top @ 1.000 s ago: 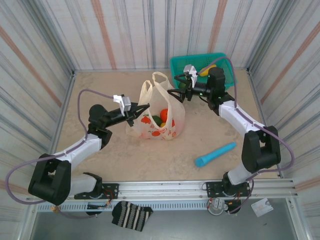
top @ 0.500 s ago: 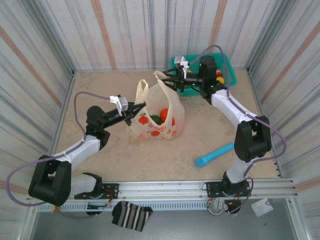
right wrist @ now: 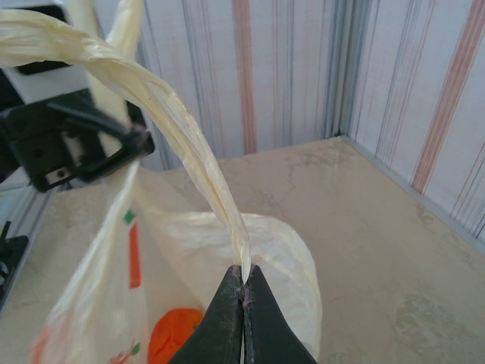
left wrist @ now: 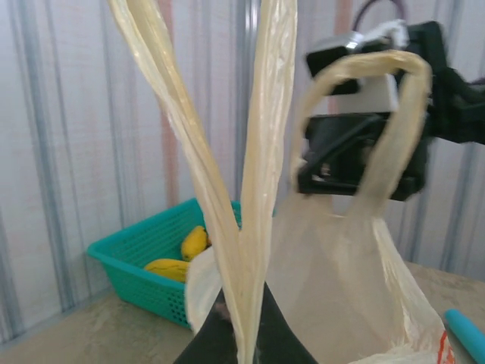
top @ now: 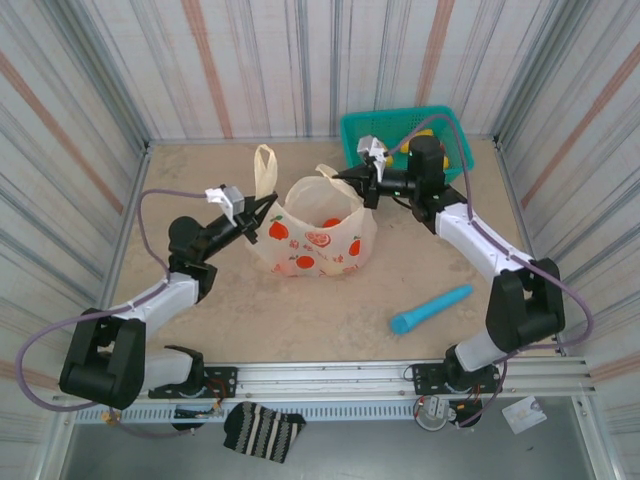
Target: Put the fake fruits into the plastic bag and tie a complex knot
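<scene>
- Now, from above: the right gripper [top: 342, 177], spread wide a second ago, has pressed shut on one handle of the plastic bag [top: 315, 243]. The left gripper [top: 266, 205] pinches the other handle. The bag mouth is stretched between them, with an orange fake fruit [top: 330, 222] below.
- Left wrist: the handle loop [left wrist: 258, 152] rises straight above the clamped tips; bananas [left wrist: 170, 267] lie in the teal basket [left wrist: 114, 258] beyond.
- Right wrist: the tips [right wrist: 244, 279] nip the handle strip just above them. With both handles held, knotting looks ready to start, though some fruit remains outside the bag.

- Top camera: high at the near edge, looking down over the whole table [top: 330, 300].
- 2 wrist cameras: close, facing each other across the bag [left wrist: 333, 303], which all 3 share.
</scene>
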You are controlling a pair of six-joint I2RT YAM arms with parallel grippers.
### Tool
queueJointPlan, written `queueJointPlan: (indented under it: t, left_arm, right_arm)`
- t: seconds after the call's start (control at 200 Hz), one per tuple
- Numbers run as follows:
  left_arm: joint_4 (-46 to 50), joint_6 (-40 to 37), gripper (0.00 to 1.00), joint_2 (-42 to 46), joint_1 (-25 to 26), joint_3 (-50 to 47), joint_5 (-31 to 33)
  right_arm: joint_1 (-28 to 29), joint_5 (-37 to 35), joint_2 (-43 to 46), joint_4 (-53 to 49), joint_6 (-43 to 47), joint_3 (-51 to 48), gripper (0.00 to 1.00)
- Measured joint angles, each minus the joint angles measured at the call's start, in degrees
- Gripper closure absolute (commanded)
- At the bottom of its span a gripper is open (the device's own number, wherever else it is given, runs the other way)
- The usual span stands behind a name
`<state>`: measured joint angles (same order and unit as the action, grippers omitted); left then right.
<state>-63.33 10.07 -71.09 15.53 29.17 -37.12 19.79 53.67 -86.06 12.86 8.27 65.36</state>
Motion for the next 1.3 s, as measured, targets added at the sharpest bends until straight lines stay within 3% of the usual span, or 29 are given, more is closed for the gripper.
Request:
queueJointPlan:
  t: [0.21, 0.426, 0.496, 0.601, 0.827, 0.947, 1.092, 1.302]
  left_arm:
    - [-0.24, 2.32, 1.00, -0.17, -2.03, -1.09, 5.44]
    - [-1.29, 4.11, 1.00, -1.46, -3.37, -1.44, 6.56]
    - [-1.57, 4.50, 1.00, -2.16, -3.37, -1.33, 5.42]
    - [-1.66, 4.81, 1.00, -3.21, -2.73, -0.66, 3.56]
    - [-0.98, 4.15, 1.00, -3.15, -0.92, -0.24, 1.66]
    - [-0.79, 3.74, 1.00, -3.08, -0.87, -0.24, 1.57]
    - [-0.74, 3.69, 1.00, -3.08, -0.87, -0.07, 1.53]
    - [-0.39, 3.69, 1.00, -3.06, -0.87, -0.02, 1.16]
  right_arm:
    - [-0.11, -3.19, 6.27, 2.51, -0.04, -9.44, 1.00]
    - [-2.14, -6.54, 11.19, 5.20, -1.88, -15.78, 1.00]
    - [-2.16, -7.23, 12.11, 5.42, -2.32, -15.63, 0.72]
    - [-2.43, -8.33, 12.66, 3.21, -2.25, -13.46, 0.49]
    - [-4.42, -15.61, 16.90, 0.13, -1.86, -11.47, 0.36]
    - [-3.45, -16.59, 21.29, 0.94, -2.97, -13.27, 0.07]
    - [2.82, -16.15, 26.47, -0.02, -0.09, -17.22, 0.00]
    - [9.25, -19.34, 22.10, -4.94, 8.28, -15.43, 0.01]
